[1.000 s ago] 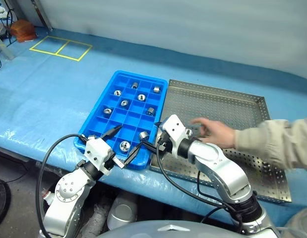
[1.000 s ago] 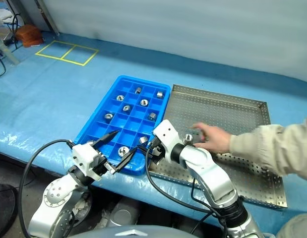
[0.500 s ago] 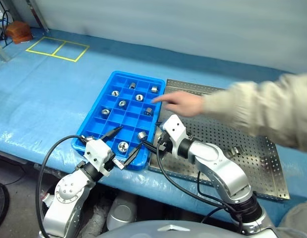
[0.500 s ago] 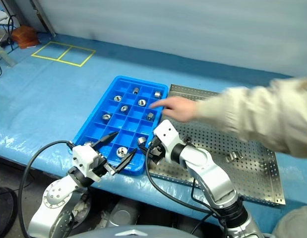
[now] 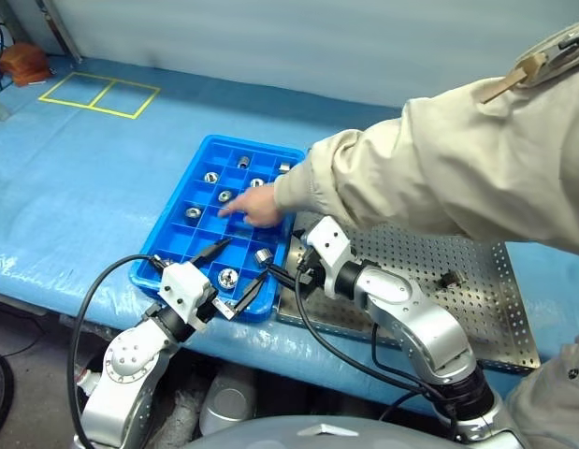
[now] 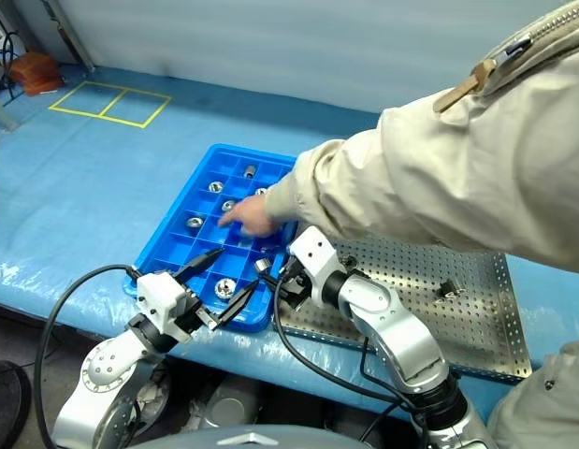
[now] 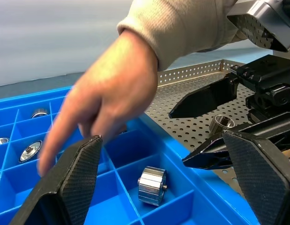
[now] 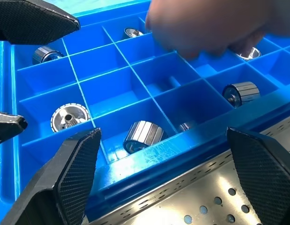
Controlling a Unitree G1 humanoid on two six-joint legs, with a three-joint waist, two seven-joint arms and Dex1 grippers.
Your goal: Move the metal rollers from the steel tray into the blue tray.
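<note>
The blue tray lies left of the steel tray and holds several metal rollers, such as one near its front edge and another by its rim. One roller lies on the steel tray at the right. My left gripper hovers open over the blue tray's front corner, holding nothing. My right gripper stands open and empty over the seam between the two trays. A person's hand reaches into the blue tray's middle compartments.
The person's sleeve stretches across the steel tray's far half and above my right arm. Blue plastic sheeting covers the table. A yellow tape square marks its far left.
The person's hand went from the steel tray across into the blue tray. A roller now lies on the steel tray at the right. Both grippers kept still; the camera shifted.
</note>
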